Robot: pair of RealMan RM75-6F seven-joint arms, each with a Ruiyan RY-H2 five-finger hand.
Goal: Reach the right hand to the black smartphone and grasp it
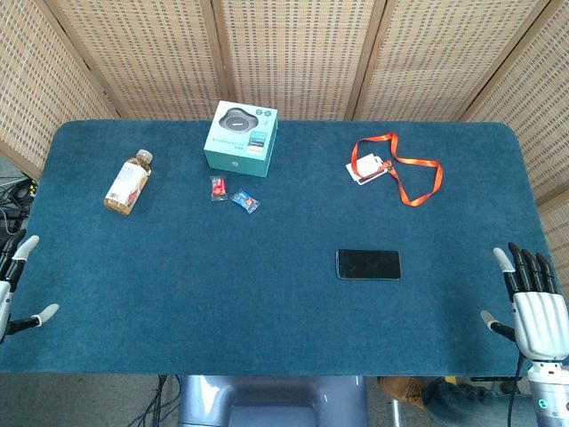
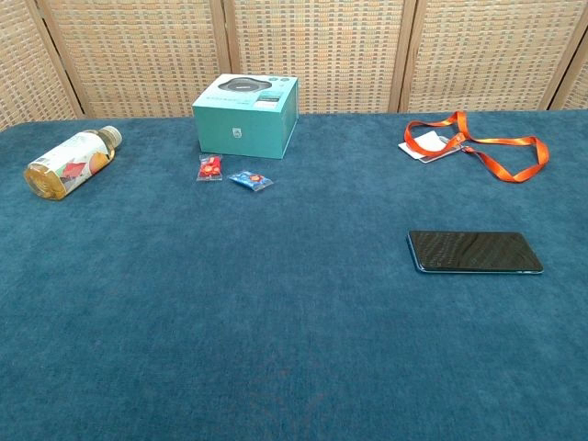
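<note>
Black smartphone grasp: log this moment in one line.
phase: pre-reach | right hand: open, table edge | black smartphone: flat, untouched | left hand: open, idle

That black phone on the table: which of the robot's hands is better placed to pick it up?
The right hand. The phone lies flat on the right half of the table, much nearer that hand, with bare cloth between them. The left hand sits at the far left edge, and both are open.

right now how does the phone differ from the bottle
The phone is black, thin and flat, near the right hand; the bottle is round, with a mostly white label, lying on its side at the far left. The phone is slimmer. Both rest untouched on the blue table.
</note>
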